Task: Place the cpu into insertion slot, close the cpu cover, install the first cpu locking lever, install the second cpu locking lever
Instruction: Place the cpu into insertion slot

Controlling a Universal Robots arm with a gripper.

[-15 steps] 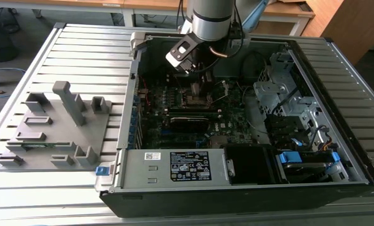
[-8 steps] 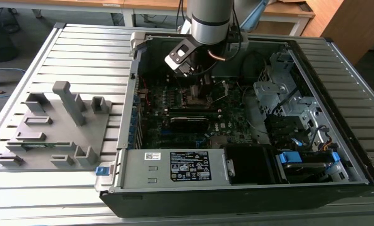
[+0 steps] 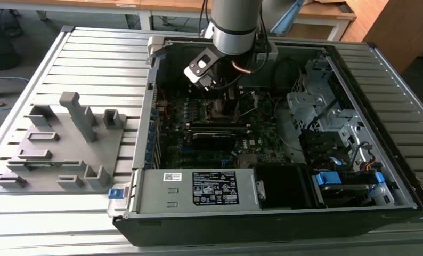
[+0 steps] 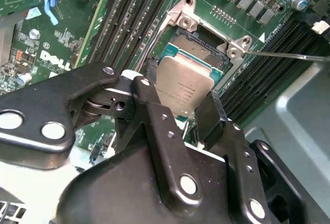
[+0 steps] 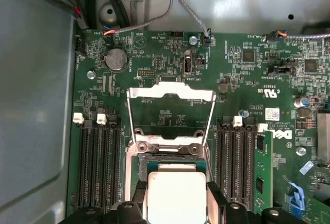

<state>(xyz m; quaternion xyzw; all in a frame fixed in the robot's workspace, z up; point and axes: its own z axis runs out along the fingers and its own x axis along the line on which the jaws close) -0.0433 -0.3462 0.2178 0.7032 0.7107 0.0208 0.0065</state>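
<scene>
the gripper is clamped on the cpu, holding it just over the insertion slot, with the cpu cover swung open at the slot's far edge.

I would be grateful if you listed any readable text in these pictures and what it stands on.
White label on the silver box: print too small to read.
cpu top: faint engraving, too blurred to read.
Motherboard: a DELL logo, and white silkscreen markings too small to quote reliably.
</scene>
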